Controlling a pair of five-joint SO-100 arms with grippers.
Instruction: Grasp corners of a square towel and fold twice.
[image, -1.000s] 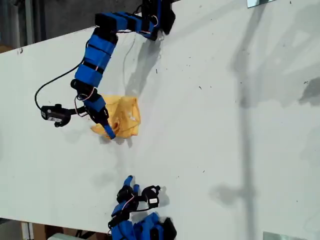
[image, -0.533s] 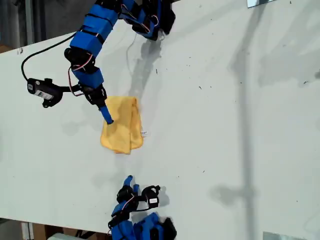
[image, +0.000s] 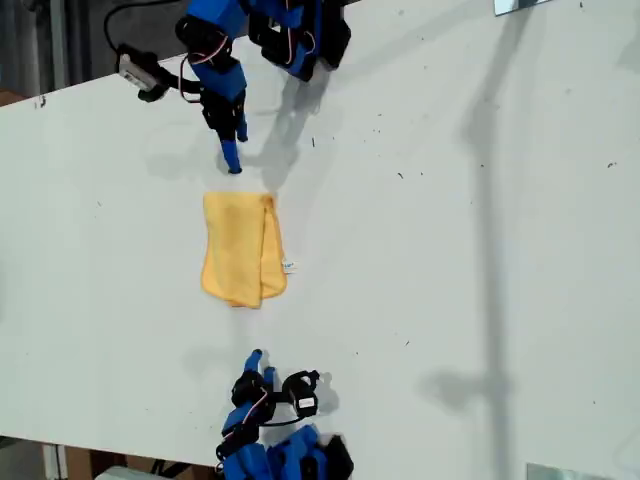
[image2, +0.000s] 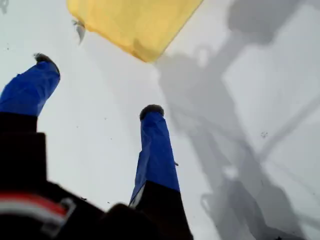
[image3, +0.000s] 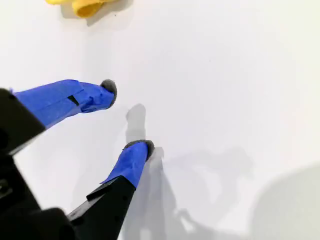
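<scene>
The yellow-orange towel (image: 240, 250) lies folded into a narrow upright strip on the white table (image: 430, 250), and neither gripper touches it. Its small white tag (image: 288, 267) sticks out toward the exterior view's right. My first gripper (image: 233, 162) hangs open just beyond the towel's upper end in the exterior view. In the first wrist view, the towel (image2: 132, 22) and tag (image2: 79, 27) lie ahead of my open first gripper (image2: 100, 85). My second gripper (image: 260, 365) rests open and low below the towel. In the second wrist view, only a rounded end of the towel (image3: 85, 6) shows past my second gripper (image3: 127, 116).
The first arm's base (image: 300, 35) sits at the table's top edge in the exterior view, with a black cable (image: 150, 75) beside it. The second arm's base (image: 290, 460) is at the bottom edge. Metal plates (image: 520, 5) (image: 565, 470) mark the exterior view's right corners.
My first gripper let go of the towel and drew back toward the exterior view's top. The bunched towel now lies flat as a folded strip. The second arm has not moved.
</scene>
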